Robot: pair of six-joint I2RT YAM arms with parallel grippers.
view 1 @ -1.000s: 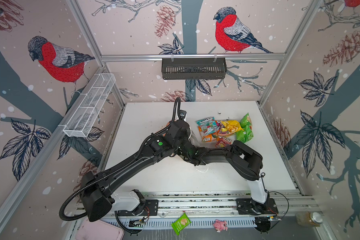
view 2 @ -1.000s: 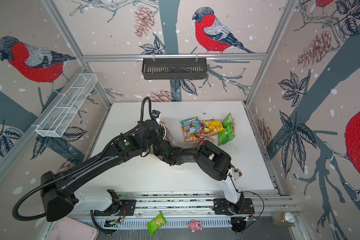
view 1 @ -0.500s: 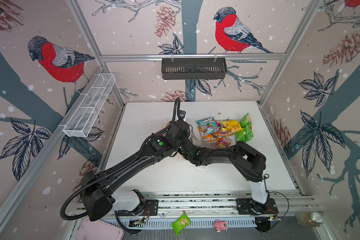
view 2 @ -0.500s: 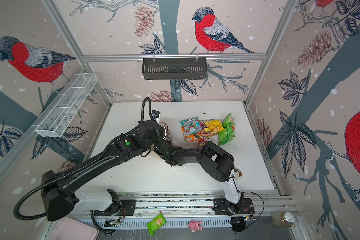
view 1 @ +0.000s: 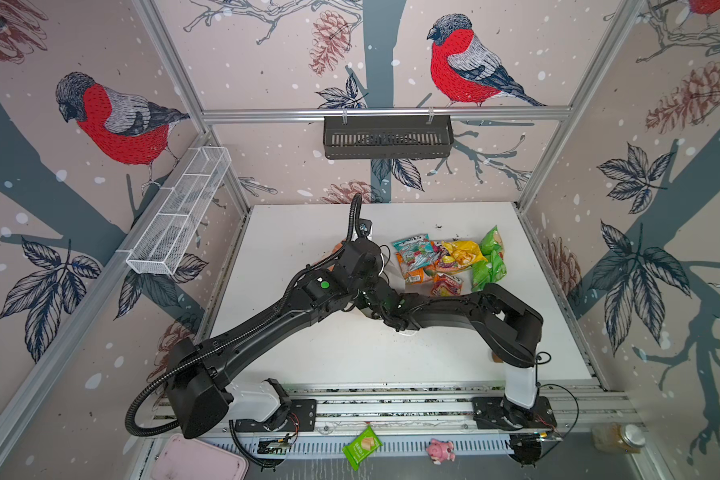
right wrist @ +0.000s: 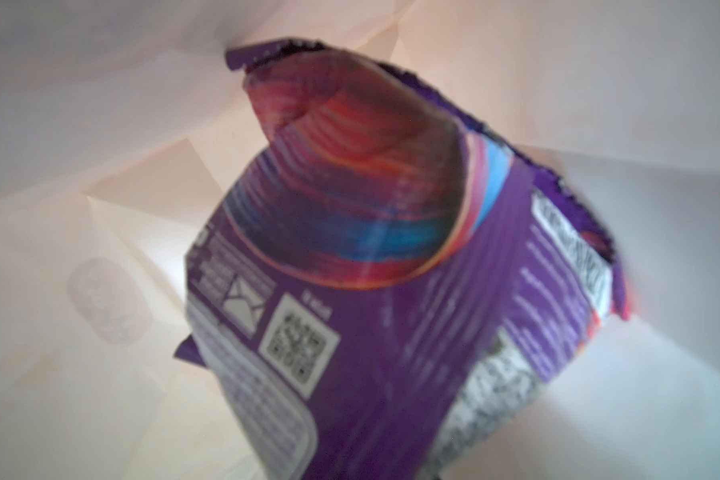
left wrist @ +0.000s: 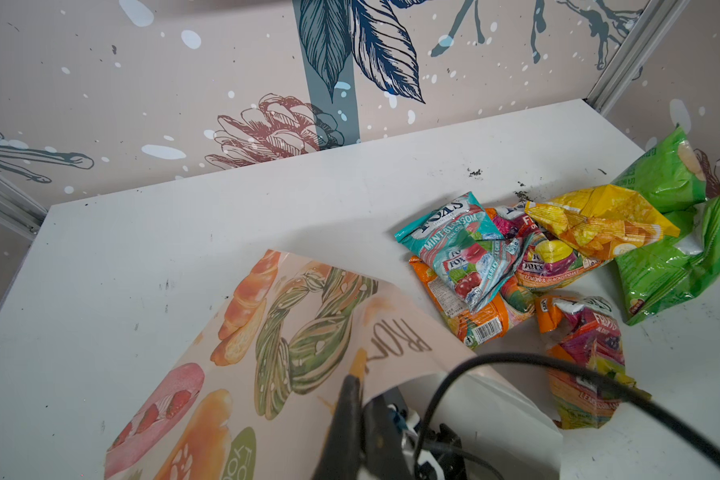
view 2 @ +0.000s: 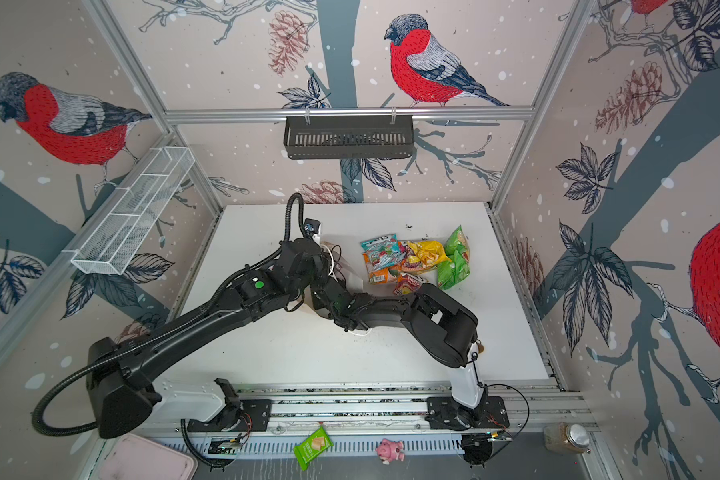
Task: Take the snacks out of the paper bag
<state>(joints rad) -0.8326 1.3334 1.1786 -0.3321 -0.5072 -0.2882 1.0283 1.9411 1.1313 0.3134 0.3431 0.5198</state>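
Inside the paper bag (left wrist: 292, 332), one purple snack (right wrist: 391, 299); seven snacks (left wrist: 462, 245) outside; left tool (left wrist: 355, 384) clamps bag; right tool hidden.

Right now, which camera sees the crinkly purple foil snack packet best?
The right wrist view. The crinkly purple foil snack packet fills that picture, though it is blurred. The left wrist view shows the printed outside of the cream paper bag, but not this packet. In both top views the packet is hidden.
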